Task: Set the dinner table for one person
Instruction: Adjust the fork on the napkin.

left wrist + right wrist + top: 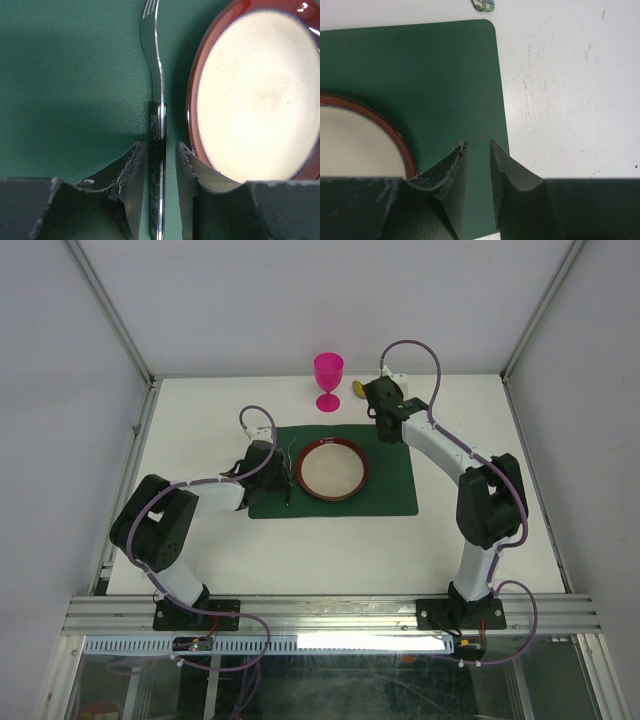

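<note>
The white dinner table carries a dark green placemat with a red-rimmed cream plate on it. A steel fork lies flat on the placemat just left of the plate, tines pointing away. My left gripper is low over the fork's handle, with a finger on each side and a thin gap of mat showing on the right. In the top view it sits at the plate's left. My right gripper is slightly open and empty above the placemat's right edge.
A pink goblet stands behind the placemat. A small yellow object lies beside it, near my right gripper. A small shiny object lies on the table past the mat's corner. Aluminium rails edge the table.
</note>
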